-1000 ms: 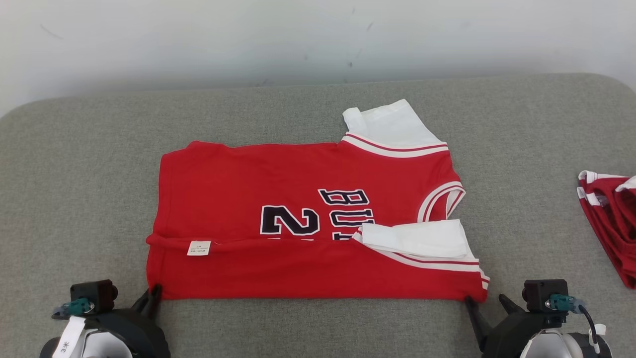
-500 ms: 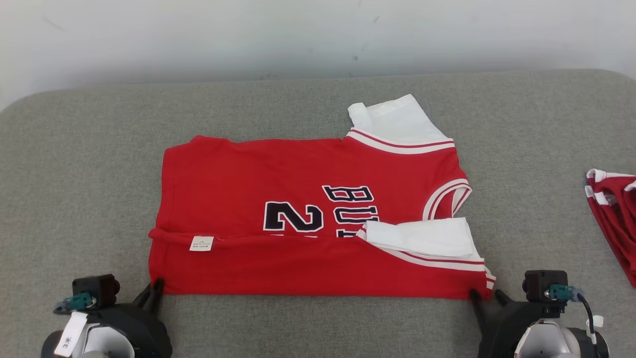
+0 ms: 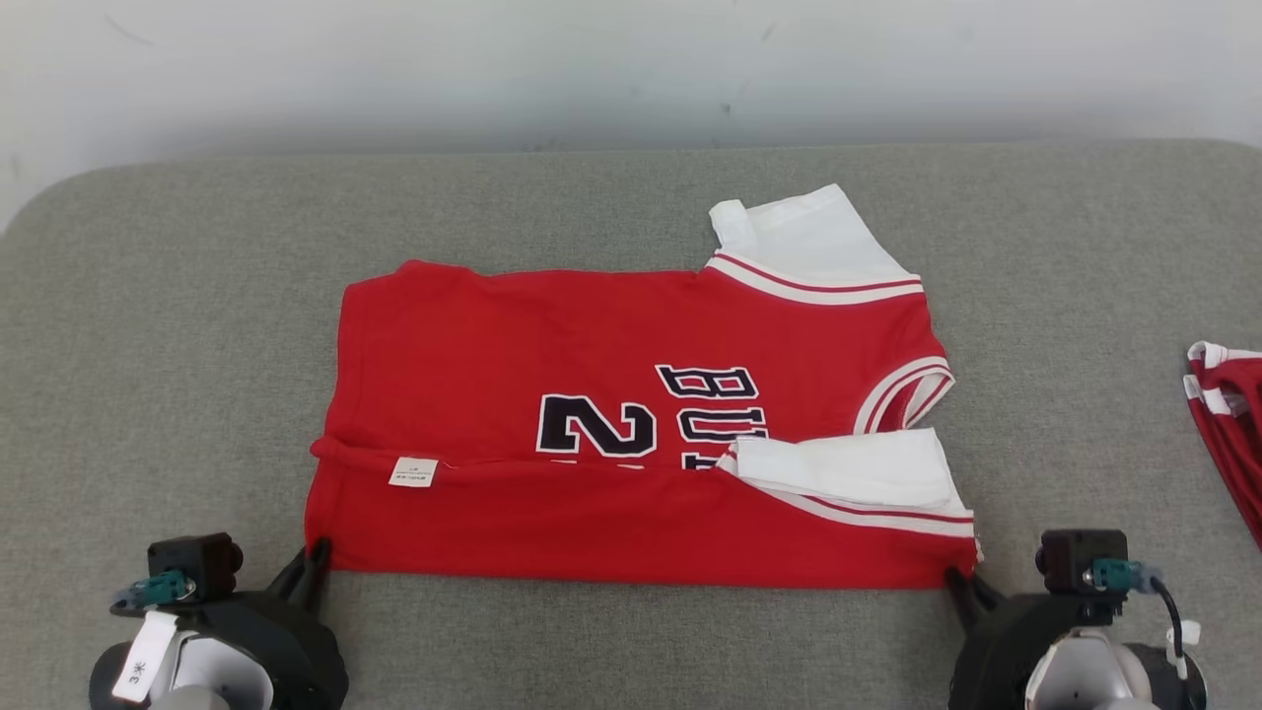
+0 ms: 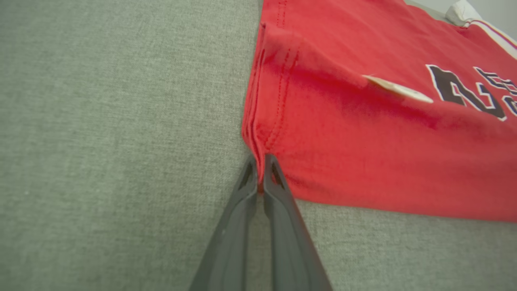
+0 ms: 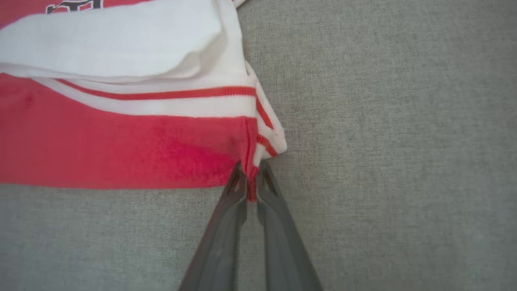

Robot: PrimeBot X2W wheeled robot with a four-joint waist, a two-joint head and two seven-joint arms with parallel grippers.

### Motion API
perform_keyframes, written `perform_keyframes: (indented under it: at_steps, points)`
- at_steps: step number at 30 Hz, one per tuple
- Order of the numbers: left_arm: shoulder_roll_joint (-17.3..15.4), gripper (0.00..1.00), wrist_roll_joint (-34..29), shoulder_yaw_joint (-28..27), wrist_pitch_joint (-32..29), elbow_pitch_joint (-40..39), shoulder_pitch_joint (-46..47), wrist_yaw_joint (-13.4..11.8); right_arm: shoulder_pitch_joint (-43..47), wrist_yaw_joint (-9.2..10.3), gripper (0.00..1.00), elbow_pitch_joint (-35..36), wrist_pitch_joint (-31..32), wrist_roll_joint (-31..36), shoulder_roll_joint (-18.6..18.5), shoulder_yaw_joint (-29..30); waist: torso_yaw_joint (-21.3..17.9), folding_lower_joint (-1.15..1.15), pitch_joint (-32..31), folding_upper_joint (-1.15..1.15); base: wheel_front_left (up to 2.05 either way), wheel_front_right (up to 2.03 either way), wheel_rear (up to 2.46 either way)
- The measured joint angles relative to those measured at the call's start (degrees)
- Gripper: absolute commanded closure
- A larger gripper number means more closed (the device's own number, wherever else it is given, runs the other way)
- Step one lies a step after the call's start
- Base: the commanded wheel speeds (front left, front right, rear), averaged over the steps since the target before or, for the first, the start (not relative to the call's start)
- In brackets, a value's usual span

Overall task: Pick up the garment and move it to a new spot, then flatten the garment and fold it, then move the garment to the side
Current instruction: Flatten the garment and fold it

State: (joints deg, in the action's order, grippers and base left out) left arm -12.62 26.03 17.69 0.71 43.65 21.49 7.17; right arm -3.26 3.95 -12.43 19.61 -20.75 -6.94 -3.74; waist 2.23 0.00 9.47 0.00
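Grey woven fabric covers the surface [image 3: 631, 197], which runs back to a pale wall [image 3: 631, 69]. On it lies the garment [image 3: 513, 345], a red jersey with white sleeves and dark lettering. It is spread flat near the middle, with its near long edge folded up over the body, so a white label [image 3: 413, 472] shows on the folded strip. One white sleeve [image 3: 848, 471] lies over the fold on the robot's right; the other sleeve [image 3: 804, 237] sticks out at the far edge.

The left hand [image 3: 314, 564] is at the garment's near left corner. In the left wrist view its fingers [image 4: 278, 210] are pressed together, with the stacked red hem layers pinched between the tips. The right hand [image 3: 961, 587] is at the near right corner. In the right wrist view its fingers [image 5: 226, 226] are closed on the red corner just below the striped white trim. Both corners sit low against the surface.

At the far right edge, well apart, lies a second red garment [image 3: 1227, 424] with white trim, partly cut off by the frame.
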Motion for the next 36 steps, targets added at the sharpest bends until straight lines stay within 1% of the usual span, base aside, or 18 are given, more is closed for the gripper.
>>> perform_keyframes:
  at_steps: [3,4,6,9,13,17,23,25,29,31,36]
  points:
    - [-0.29,1.0,0.25,0.34,0.96,-0.87,-0.3,-0.01,2.45,-1.41,1.0,2.29,0.6,-0.56,-0.48,-0.46,0.35,0.0,-0.45,0.0,0.0,0.0,0.0]
    - [-0.67,1.0,0.63,0.4,1.58,-1.87,-1.23,-0.01,4.13,-2.27,1.0,3.87,1.18,-0.7,-0.96,-1.03,0.42,0.0,-0.77,0.0,0.0,0.0,0.0]
    - [-1.08,1.0,1.45,0.29,2.46,-2.72,-3.1,-0.01,5.29,-2.94,1.0,5.47,2.09,-0.67,-2.08,-1.53,0.3,0.0,-1.12,0.0,0.0,0.0,0.0]
    - [-1.59,1.0,2.58,0.68,2.87,-4.34,-5.53,-0.01,6.59,-3.05,1.0,7.73,2.71,-0.59,-3.48,-1.45,-0.03,0.0,-1.73,0.0,0.0,0.0,0.0]
    - [-2.43,1.0,4.9,2.6,2.83,-7.69,-8.52,-0.01,8.3,-3.47,1.0,10.63,4.37,-0.7,-3.85,-1.42,-0.45,0.0,-2.76,0.0,0.0,0.0,0.0]
    - [-3.5,1.0,6.81,4.45,1.76,-11.48,-11.36,-0.01,12.83,-3.96,1.0,14.07,6.3,-2.33,-4.13,-1.18,-0.51,0.0,-3.91,0.0,0.0,0.0,0.0]
    - [-6.15,1.0,9.16,4.68,0.05,-16.25,-16.21,-0.02,16.63,-3.76,1.0,19.84,9.11,-3.0,-5.68,0.19,-0.71,0.0,-4.85,0.0,0.0,0.0,0.0]
    - [-6.75,1.0,10.85,4.43,-0.62,-17.73,-17.79,-0.02,17.44,-3.35,1.0,21.43,9.89,-3.03,-6.16,1.01,-0.91,-0.01,-5.04,0.0,0.0,0.0,0.0]
    - [-8.09,1.0,11.51,4.44,-2.46,-20.91,-19.63,-0.02,19.76,-2.45,1.0,23.85,11.8,-3.93,-6.57,2.11,-1.16,0.0,-5.12,0.0,0.0,0.0,0.0]
    - [-8.7,1.0,11.84,4.43,-3.31,-22.41,-20.53,-0.02,20.94,-2.4,1.0,24.88,12.65,-4.48,-6.56,2.11,-1.2,-0.01,-5.09,0.0,0.0,0.0,0.0]
    - [-9.65,1.0,12.49,4.2,-5.68,-25.4,-23.04,-0.02,22.66,-1.56,1.0,27.37,15.01,-4.78,-6.62,2.38,-1.38,-0.01,-4.97,0.0,0.0,0.0,0.0]
